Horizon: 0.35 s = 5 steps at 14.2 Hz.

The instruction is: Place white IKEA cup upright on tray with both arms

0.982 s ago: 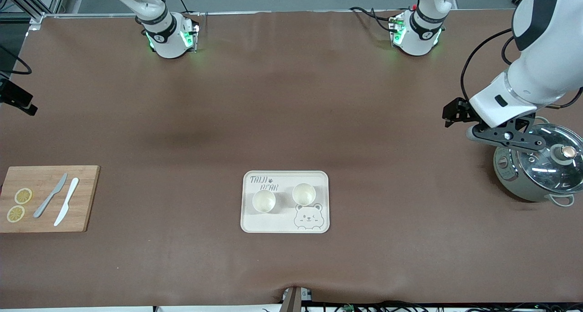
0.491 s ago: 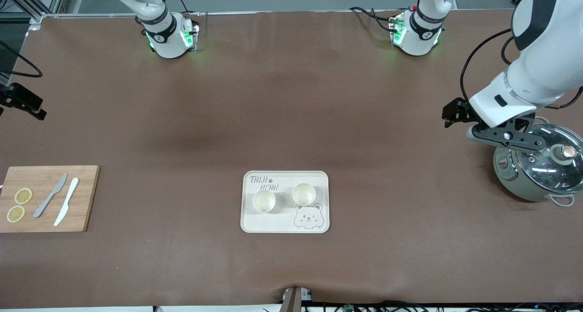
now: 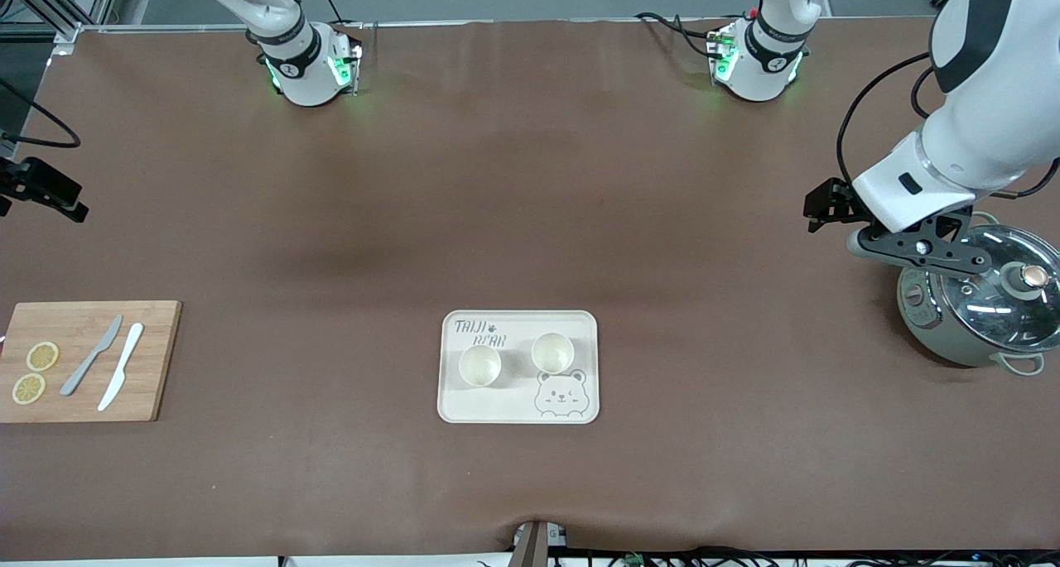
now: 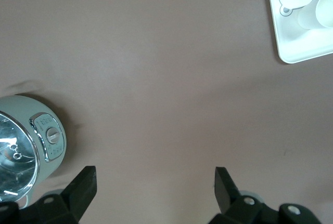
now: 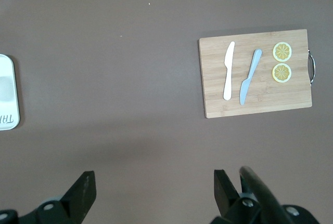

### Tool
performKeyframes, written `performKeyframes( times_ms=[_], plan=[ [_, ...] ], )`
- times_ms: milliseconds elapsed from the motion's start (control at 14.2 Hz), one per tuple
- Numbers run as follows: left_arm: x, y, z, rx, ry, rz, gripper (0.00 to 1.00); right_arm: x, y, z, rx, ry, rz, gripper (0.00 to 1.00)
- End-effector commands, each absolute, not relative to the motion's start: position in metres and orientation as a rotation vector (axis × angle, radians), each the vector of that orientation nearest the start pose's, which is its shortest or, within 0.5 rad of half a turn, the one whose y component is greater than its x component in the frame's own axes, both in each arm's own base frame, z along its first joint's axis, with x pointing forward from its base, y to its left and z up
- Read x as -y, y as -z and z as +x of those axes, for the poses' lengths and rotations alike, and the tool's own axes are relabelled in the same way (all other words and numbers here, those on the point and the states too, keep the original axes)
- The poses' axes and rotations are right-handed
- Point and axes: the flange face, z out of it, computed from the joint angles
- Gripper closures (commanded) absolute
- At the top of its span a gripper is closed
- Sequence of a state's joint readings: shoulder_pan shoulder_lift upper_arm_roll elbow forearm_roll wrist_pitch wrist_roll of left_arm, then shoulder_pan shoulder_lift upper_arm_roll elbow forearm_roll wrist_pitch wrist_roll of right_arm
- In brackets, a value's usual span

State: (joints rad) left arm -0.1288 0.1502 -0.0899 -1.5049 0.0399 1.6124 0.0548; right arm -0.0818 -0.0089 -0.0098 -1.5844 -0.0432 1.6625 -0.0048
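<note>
The cream tray (image 3: 517,410) with the bear drawing lies mid-table, toward the front camera. Two white cups stand upright on it, side by side: one (image 3: 479,365) toward the right arm's end, the other (image 3: 552,353) toward the left arm's end. My left gripper (image 4: 154,182) hangs open and empty over bare mat beside the pot, with a corner of the tray (image 4: 296,50) and one cup (image 4: 318,15) in its view. My right gripper (image 5: 153,182) is open and empty over bare mat at the right arm's end.
A grey-green pot (image 3: 977,302) with a glass lid stands at the left arm's end, partly under the left arm (image 3: 952,161). A wooden cutting board (image 3: 87,360) at the right arm's end carries two knives and two lemon slices.
The right arm's black hand at the edge of the front view has drifted slightly. The left arm, tray and cups have not moved.
</note>
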Motion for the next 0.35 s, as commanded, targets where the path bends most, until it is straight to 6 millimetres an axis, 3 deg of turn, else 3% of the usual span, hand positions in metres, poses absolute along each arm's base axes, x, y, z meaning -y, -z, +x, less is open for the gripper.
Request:
performKeyframes(
  times_ms=[0,281],
  plan=[
    [0.1215,-0.5753,0.5895,-0.451,-0.043,-3.058,0.00,0.0602,-0.6354,0.5577,-0.146,0.133,-3.192,0.00],
    [0.1221,-0.5753,0.5893,-0.454,-0.042,-3.054,0.00,0.0586,-0.6366,0.5583,-0.141,0.143,-3.193,0.00]
  ],
)
